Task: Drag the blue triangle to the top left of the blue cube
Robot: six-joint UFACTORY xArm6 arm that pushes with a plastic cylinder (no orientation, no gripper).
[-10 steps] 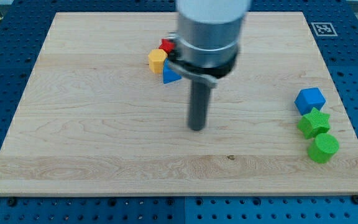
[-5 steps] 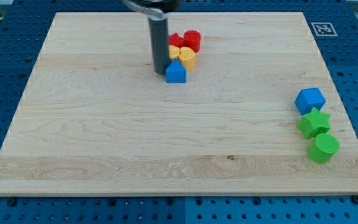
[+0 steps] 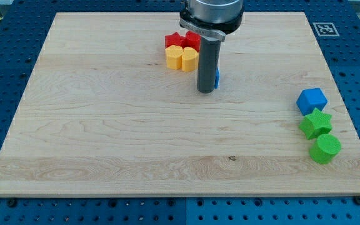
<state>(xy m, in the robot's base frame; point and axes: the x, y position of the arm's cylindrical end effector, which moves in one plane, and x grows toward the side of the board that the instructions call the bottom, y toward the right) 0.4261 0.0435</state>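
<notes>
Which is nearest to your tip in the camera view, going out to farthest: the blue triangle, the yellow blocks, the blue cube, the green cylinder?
From my tip:
1. Blue triangle, right beside the rod, mostly hidden behind it.
2. Yellow blocks, toward the view's top left.
3. Blue cube, far to the view's right.
4. Green cylinder, the view's bottom right.

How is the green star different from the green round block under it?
The green star has points sticking out; the green cylinder is round and smooth-sided. The star sits between the blue cube and the cylinder, touching both as far as I can tell; the cylinder is the end of that column, nearest the view's bottom. Both are the same bright green and similar in size.
</notes>
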